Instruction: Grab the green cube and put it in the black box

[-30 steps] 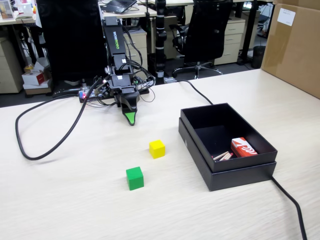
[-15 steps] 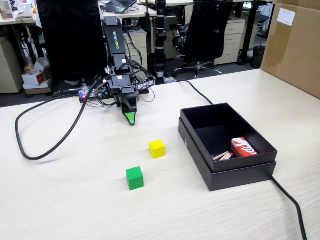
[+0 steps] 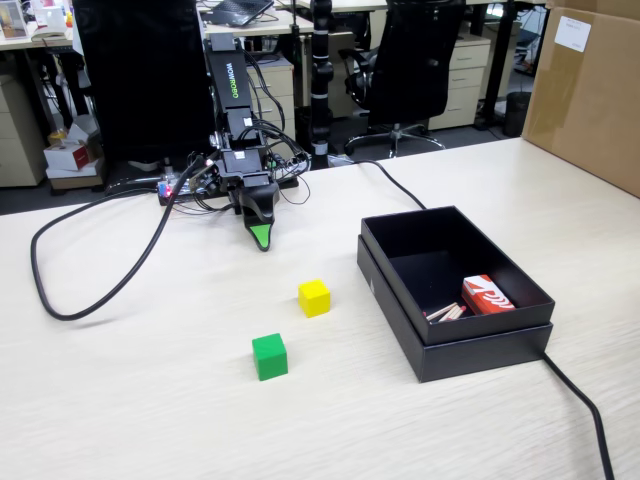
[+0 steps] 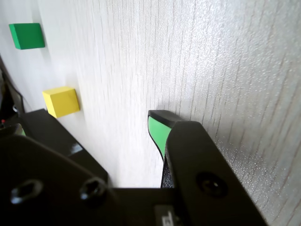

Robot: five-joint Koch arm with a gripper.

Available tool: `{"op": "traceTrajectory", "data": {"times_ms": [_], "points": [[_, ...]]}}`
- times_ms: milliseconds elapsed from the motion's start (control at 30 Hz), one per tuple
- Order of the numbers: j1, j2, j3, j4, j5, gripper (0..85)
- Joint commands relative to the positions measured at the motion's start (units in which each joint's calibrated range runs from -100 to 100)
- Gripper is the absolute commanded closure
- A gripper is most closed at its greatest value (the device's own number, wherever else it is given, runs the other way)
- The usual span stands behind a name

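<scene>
On the table [image 3: 150, 400] — green cube [image 3: 269, 356]

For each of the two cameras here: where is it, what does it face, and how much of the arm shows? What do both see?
Fixed view: stands off the table's near side, raised, facing the arm across the table; shows the whole arm, its claw tip down, plus the black box.
Wrist view: rides on the arm, looking down at the tabletop past one green-faced claw tip and black housing.
Shared: green cube, yellow cube, the claw.
</scene>
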Motion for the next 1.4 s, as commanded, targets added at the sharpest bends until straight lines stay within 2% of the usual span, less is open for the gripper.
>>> {"op": "traceTrajectory", "data": {"times_ms": [0,433,633,800,1000,1133,1367], "points": [[0.0,-0.1,-1.3,-1.4,-0.3,35.2],[-1.1,0.3,0.1,-2.2,-0.2,36.2],[-1.2,1.1,10.2,-10.6,0.0,37.2],[-0.5,3.7,26.1,-22.6,0.7,38.3],[-0.7,16.5,47.8,-34.6,1.6,38.3],[-0.9,33.5,67.4,-45.7,2.2,38.0],[-2.1,61.9,92.7,-51.9,1.8,38.3]]}}
